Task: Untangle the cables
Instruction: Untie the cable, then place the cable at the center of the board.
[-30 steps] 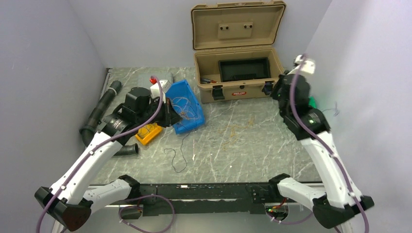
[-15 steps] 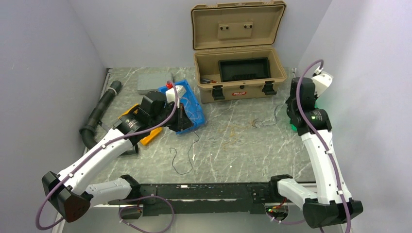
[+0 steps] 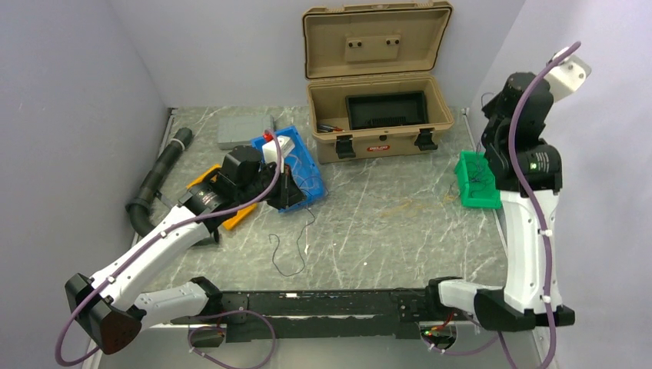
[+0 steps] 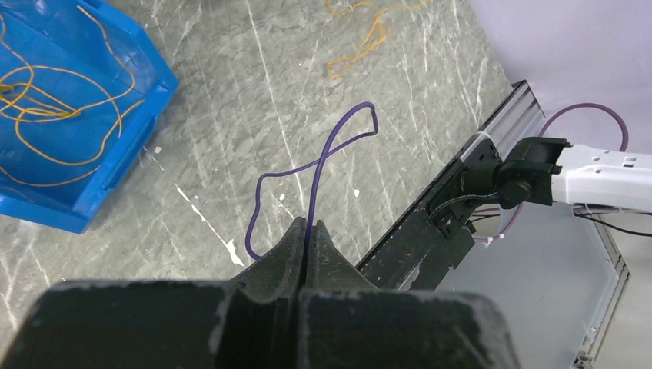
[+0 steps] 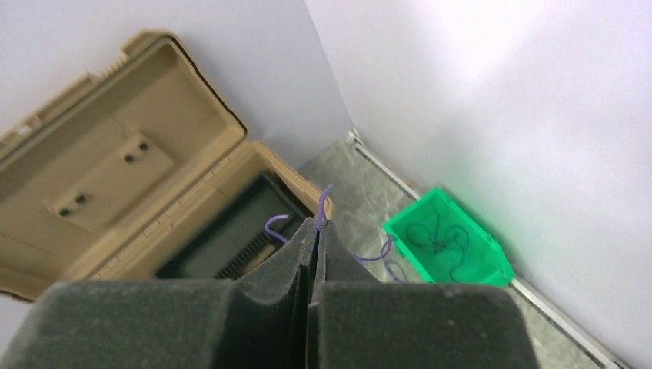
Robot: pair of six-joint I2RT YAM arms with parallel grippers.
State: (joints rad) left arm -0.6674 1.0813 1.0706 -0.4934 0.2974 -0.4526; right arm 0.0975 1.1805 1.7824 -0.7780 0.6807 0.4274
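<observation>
My left gripper (image 4: pixel 307 225) is shut on a thin purple cable (image 4: pixel 326 151) that curls down to the table. In the top view this gripper (image 3: pixel 294 194) sits at the near edge of the blue bin (image 3: pixel 301 157), and the purple cable (image 3: pixel 283 255) trails toward the front. My right gripper (image 5: pixel 317 224) is shut on a pale purple cable (image 5: pixel 325 197), held high beside the right wall (image 3: pixel 489 123) above the green bin (image 3: pixel 478 183). Loose orange cables (image 3: pixel 406 206) lie mid-table. More orange cables (image 4: pixel 54 108) fill the blue bin.
An open tan case (image 3: pixel 375 115) stands at the back. The green bin (image 5: pixel 450 238) holds dark cables. A yellow bin (image 3: pixel 234 217) is half hidden under the left arm. A black corrugated hose (image 3: pixel 158 178) runs along the left wall, and a grey box (image 3: pixel 240 129) lies behind the blue bin.
The right arm has lifted higher and swung up toward the right wall with its cable, uncovering the green bin. The left arm shifted right a second ago and has since stayed still.
</observation>
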